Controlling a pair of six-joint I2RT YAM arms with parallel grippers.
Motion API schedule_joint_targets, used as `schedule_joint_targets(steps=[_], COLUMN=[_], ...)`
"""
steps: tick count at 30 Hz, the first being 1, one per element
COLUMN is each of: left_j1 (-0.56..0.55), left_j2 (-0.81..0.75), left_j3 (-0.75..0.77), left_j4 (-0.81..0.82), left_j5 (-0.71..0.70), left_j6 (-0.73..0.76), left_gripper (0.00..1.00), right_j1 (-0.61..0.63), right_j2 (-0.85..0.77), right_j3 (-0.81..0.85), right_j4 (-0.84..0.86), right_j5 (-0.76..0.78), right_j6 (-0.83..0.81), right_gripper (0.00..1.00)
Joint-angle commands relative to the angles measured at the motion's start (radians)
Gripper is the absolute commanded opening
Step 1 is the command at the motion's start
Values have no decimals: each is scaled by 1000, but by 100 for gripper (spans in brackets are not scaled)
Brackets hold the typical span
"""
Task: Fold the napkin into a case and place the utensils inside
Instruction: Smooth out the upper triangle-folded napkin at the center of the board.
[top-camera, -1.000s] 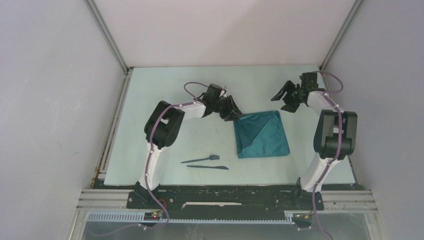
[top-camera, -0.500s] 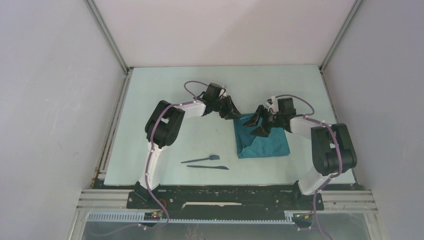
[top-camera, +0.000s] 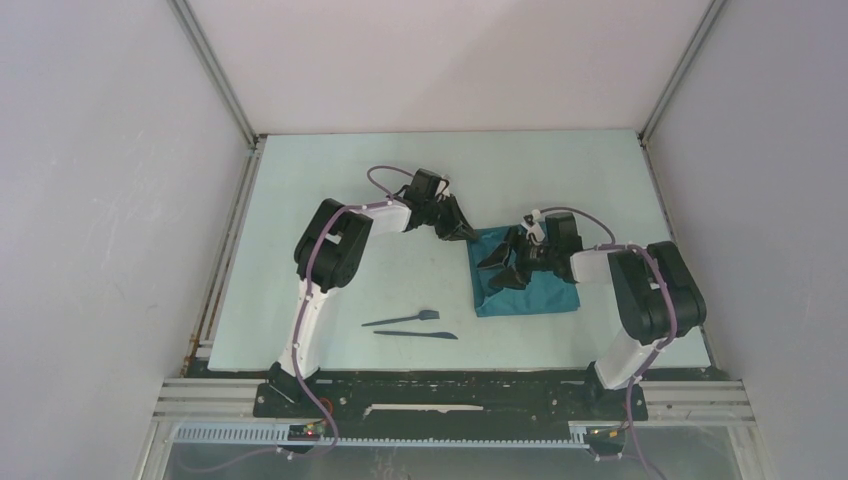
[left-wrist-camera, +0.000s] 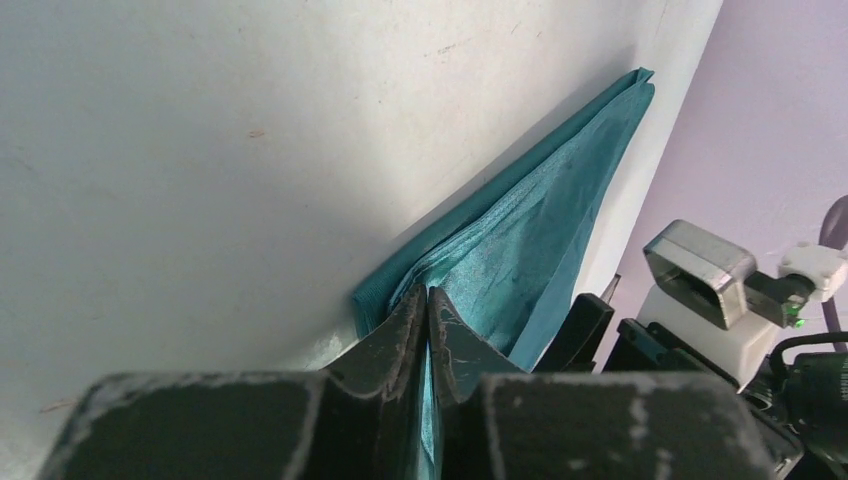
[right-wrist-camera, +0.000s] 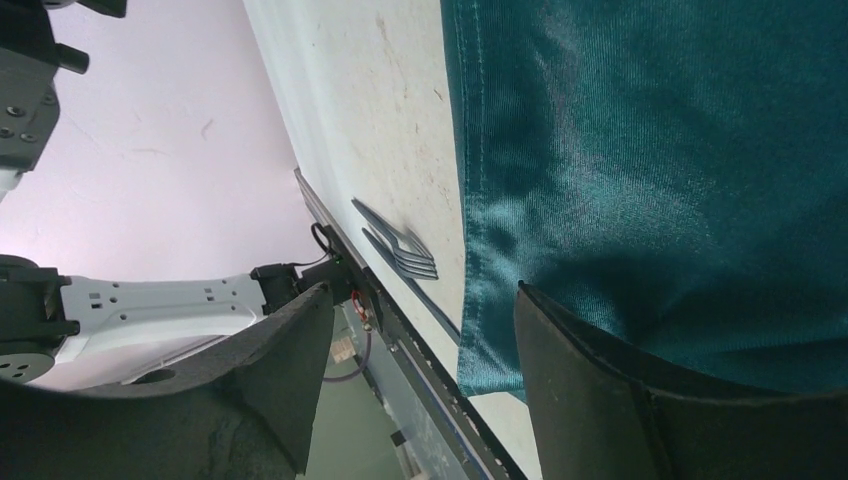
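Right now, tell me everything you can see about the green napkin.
The napkin is a dark teal-green cloth with a slight sheen, plain and unpatterned. It is folded into a layered, roughly square shape and lies flat on the pale table, right of centre. The left gripper is shut on its far left corner, with cloth pinched between the fingers. The right gripper is open over its left part; contact cannot be told. The utensils lie apart from it, nearer the arm bases.

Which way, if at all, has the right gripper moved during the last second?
Yes. The right gripper has swung left and nearer, from beyond the napkin's far edge to above its left half.
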Motion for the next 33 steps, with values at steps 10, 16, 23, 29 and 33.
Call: schedule_joint_targets(steps=[10, 16, 23, 29, 33], left_j1=[0, 0, -1, -1, -12], left_j2=[-8, -10, -51, -94, -159], left_j3=[6, 17, 26, 65, 73], left_j4=[-19, -19, -18, -69, -162], left_j5=[-39, -35, -8, -15, -89], left_j6=[20, 23, 56, 99, 195], left_gripper=[11, 13, 31, 42, 52], right_j1=[107, 120, 119, 154, 153], right_j2=[25, 15, -256, -349, -377], right_j3=[-16, -51, -30, -20, -19], right_j4=[140, 171, -254, -438, -458], right_j5=[17, 5, 151, 284, 352], right_j6=[86, 108, -131, -206, -201], right_gripper=[73, 72, 80, 79, 78])
